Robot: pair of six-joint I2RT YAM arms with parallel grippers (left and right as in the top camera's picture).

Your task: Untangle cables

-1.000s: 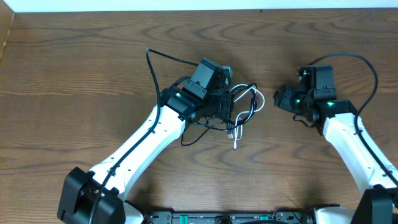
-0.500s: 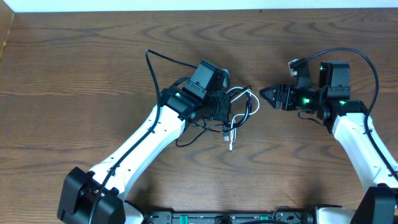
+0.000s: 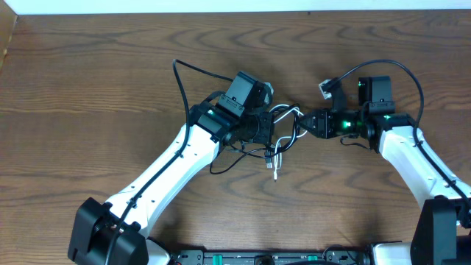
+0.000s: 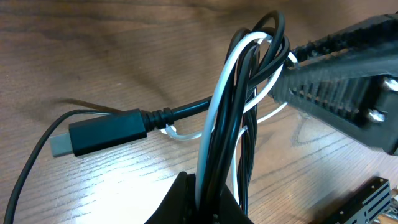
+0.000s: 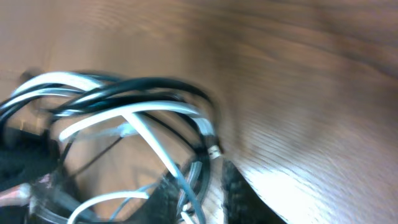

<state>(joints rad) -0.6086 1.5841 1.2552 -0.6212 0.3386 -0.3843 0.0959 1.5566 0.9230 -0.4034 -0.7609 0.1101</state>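
Black cable and white cable are wound into one tangle, which is clamped in the closed jaws of the left gripper and hangs out beyond and below them. A black plug sticks out to one side. The right gripper is pushed against the far side of the tangle, with strands lying between its fingers. Whether they are pinched cannot be told, as the wrist view is blurred. The step in hand is judged to be a second grasp. Next, one strand should be gripped alone and drawn away from the left gripper, so that the loops are opened.
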